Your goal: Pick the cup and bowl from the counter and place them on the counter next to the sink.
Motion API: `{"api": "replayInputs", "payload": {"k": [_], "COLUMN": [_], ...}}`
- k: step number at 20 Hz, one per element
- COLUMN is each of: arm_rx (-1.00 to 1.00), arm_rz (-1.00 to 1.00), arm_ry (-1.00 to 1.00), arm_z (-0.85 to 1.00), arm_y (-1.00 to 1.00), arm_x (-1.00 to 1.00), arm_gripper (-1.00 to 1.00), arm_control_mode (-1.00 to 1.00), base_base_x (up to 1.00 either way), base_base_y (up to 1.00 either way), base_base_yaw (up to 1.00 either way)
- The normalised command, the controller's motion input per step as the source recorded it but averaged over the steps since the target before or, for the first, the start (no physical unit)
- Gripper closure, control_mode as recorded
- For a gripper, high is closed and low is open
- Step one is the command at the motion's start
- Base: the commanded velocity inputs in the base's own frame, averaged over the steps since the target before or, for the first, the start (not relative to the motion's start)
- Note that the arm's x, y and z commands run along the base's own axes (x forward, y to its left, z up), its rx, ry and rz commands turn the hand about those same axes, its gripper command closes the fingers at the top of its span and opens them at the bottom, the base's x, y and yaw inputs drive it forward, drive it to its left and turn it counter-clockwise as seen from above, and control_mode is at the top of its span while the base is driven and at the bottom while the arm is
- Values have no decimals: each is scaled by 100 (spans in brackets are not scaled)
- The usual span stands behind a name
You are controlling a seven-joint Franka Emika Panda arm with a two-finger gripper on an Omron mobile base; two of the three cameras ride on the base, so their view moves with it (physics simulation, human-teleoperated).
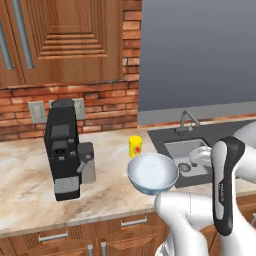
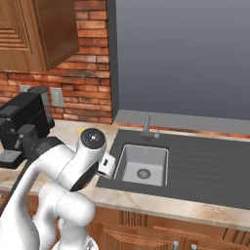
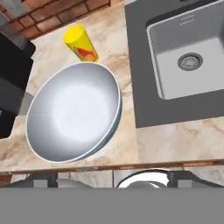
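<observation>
Hand view: bowl (image 3: pixel 73 113) on surface (image 3: pixel 109 39), cup (image 3: pixel 81 43) at its 12 o'clock, sink (image 3: pixel 188 57) at 3. Pincer open, empty. Risk: descending fingers nudge the cup over.

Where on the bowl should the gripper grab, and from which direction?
Likely the rim, from above. The bowl sits upright and open on the counter, too wide to span across. One finger inside, one outside the thin wall. The near edge, facing the cabinet fronts, looks best: the cup stands close behind the far edge and the coffee machine is to its left.
</observation>
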Motion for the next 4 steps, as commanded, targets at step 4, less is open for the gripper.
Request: {"api": "replayInputs", "payload": {"k": [4], "arm_rx": [-12], "arm_rz": [1], "arm_ry": [-2], "arm_z": [7], "arm_y": [0], "arm_x": [-17], "arm_gripper": [-100], "arm_control_mode": [-100], "base_base_x": [0], "base_base_y": [0], "base_base_yaw": [0]}}
